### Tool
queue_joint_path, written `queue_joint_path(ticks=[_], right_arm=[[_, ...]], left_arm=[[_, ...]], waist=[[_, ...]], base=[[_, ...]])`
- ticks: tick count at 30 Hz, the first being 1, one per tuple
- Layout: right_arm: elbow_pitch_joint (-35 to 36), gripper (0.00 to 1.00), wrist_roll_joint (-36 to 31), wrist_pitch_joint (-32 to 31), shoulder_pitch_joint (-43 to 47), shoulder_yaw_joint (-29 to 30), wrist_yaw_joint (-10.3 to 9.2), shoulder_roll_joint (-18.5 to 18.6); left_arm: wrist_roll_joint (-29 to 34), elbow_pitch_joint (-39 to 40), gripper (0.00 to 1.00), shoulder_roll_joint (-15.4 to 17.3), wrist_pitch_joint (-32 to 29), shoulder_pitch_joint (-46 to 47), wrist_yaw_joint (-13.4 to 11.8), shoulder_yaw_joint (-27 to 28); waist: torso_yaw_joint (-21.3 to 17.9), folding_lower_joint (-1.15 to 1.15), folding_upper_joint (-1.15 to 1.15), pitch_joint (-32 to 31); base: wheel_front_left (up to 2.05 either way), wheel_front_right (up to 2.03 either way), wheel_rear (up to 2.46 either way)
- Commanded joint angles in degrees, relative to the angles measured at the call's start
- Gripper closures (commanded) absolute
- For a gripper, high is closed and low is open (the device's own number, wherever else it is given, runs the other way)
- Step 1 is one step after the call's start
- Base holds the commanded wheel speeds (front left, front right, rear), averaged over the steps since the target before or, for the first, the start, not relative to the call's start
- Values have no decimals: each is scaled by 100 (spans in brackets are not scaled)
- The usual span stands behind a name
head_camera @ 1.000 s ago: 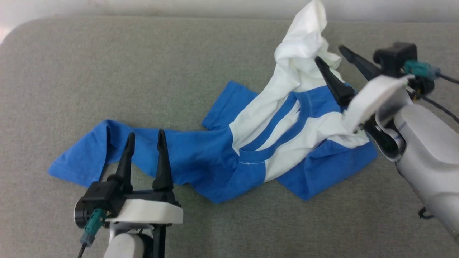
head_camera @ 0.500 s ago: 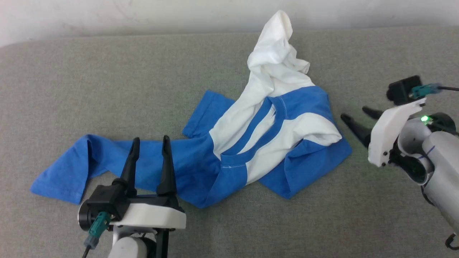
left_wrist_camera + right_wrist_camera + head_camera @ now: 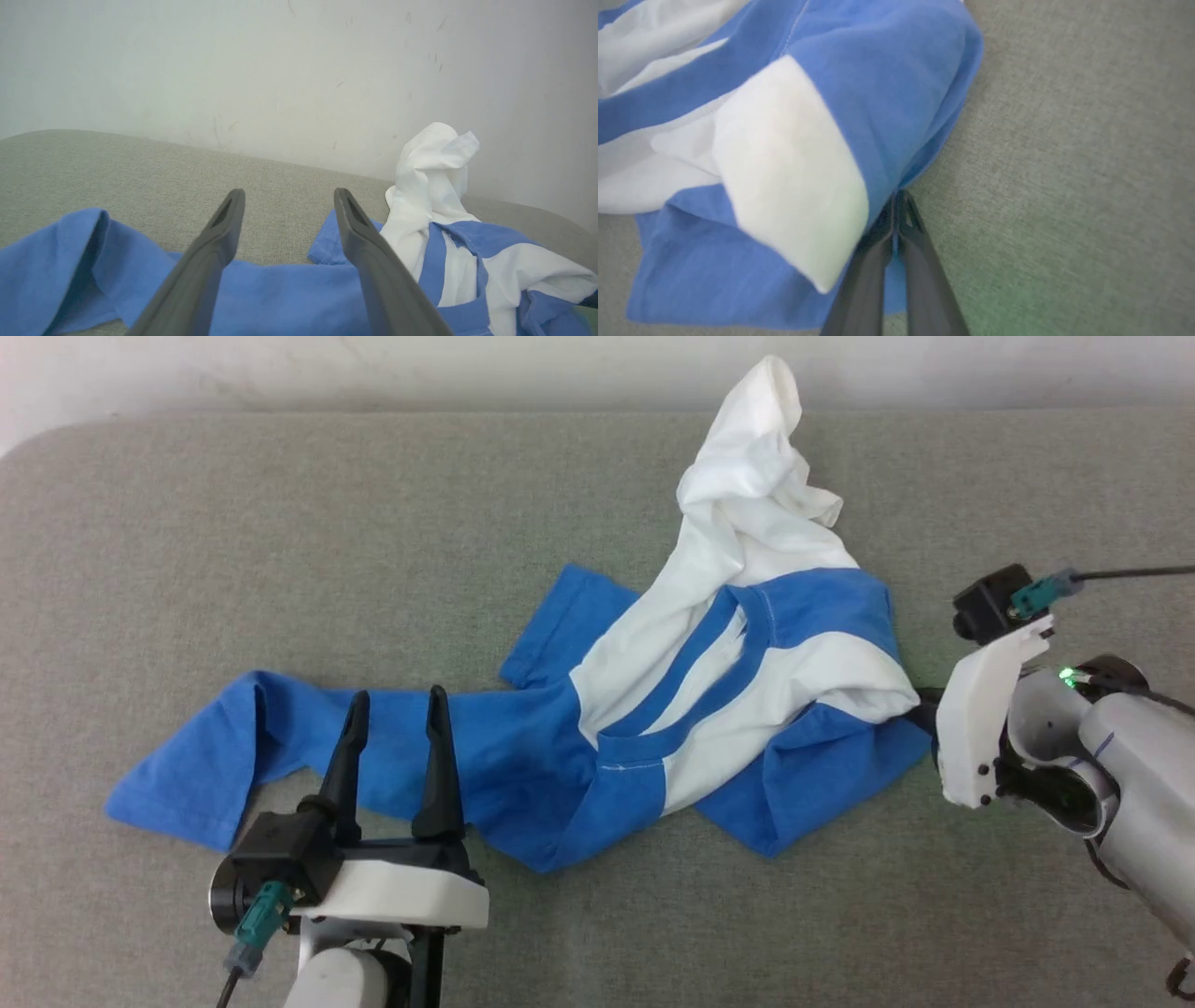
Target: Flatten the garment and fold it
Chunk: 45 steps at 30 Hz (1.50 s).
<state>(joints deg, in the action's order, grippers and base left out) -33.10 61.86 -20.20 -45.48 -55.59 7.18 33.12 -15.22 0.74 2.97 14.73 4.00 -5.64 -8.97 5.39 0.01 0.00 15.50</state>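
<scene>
Nearest: the left tool (image 3: 398, 695), two long dark fingers on a white mount, is being held open and empty. Its fingers are parted above a bright blue long sleeve (image 3: 280, 747), and no contact can be made out. That sleeve is lying stretched leftward over the grey fabric-covered worktop (image 3: 280, 523), with its end turned over on itself.

Middle, right side: the right tool (image 3: 896, 196) is being held closed, its fingertips pressed together at the blue outer edge of the thin white-and-blue jersey garment (image 3: 747, 681). A pinch of that edge is being judged likely.

The garment is lying crumpled at the middle of the worktop, with the blue neckband (image 3: 681, 663) uppermost and the white body twisted.

Farther: a bunch of white cloth (image 3: 756, 457) is standing up toward the pale wall (image 3: 560, 364).

Step in hand, as judged: the right edge is being taken so that the cloth can be spread. To do it well:
- The pull should be made low and outward, away from the left sleeve, and slowly, since thin jersey is easily slipped from a fingertip pinch.
- The left sleeve should be pinned or drawn the opposite way, or the whole heap is being dragged rather than opened.
- The white bunch should be laid down afterwards.

Hard to make out:
- In the head view the right tool's fingers are being covered by their own white mount.
- The number of layers pinched cannot be told.
- The second sleeve is being partly hidden beneath the body, and the hem is lost inside the bunch.
- The right wrist view is blurred.
</scene>
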Motion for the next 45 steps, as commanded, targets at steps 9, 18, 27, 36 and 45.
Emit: queue_joint_path(ticks=[9, 18, 27, 36, 45], right_arm=[[-656, 100, -1771, 2485, -767, 1046, 31, 199], [-137, 100, -3776, 3220, 590, 3230, 31, 203], [1980, 100, -4860, 1999, 4806, 5974, 31, -1370], [3564, 0, -5211, 1400, 5882, 6669, 31, -2514], [3872, 0, -4612, 1380, 5008, 6475, 31, -2344]], left_arm=[[40, -78, 0, -9, 27, -108, 48, 117], [-14, -15, 0, -9, 27, -329, 13, 178], [-8, 14, 0, -9, 27, -454, -51, 243], [52, -157, 0, -9, 27, -414, -4, 322], [-7, -231, 0, -9, 27, -457, -31, 386]], waist=[[-311, -1, 0, -418], [-532, -1, 0, -614], [-754, -1, 0, -618], [-873, -1, 0, -639], [-818, -1, 0, -742]], base=[[0, 0, 0], [0, 0, 0], [0, 0, 0], [0, 0, 0], [0, 0, 0]])
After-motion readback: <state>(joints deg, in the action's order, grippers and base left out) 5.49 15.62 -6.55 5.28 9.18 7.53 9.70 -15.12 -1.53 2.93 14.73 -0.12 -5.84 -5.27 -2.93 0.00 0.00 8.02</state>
